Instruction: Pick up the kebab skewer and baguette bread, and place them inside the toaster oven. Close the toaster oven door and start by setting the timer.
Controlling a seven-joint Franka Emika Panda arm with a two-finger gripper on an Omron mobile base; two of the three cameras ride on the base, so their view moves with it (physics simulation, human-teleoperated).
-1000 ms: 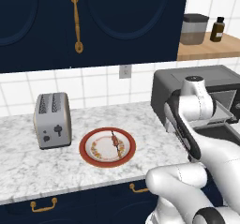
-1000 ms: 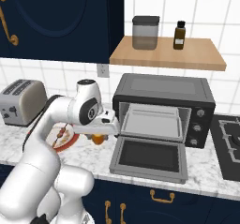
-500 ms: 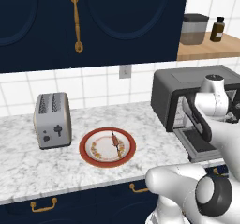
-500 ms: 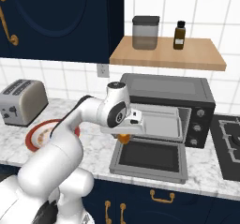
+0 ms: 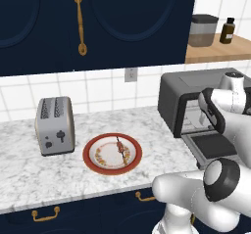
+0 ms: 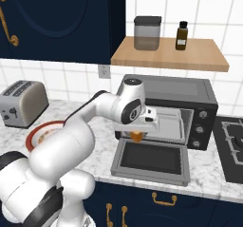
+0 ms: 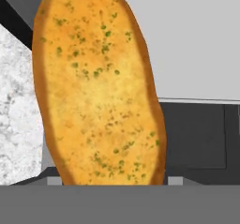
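Between the fingers of the hand sits the baguette bread, gripped with the jaws held fairly wide. Just ahead of the hand lies the toaster oven, its toaster oven door dropped flat below. Far to the left rests the kebab skewer.

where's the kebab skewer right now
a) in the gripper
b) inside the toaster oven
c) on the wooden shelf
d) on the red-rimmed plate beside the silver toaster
d: the kebab skewer lies on the red-rimmed plate next to the silver toaster, while the gripper carries the baguette bread over the open toaster oven door.
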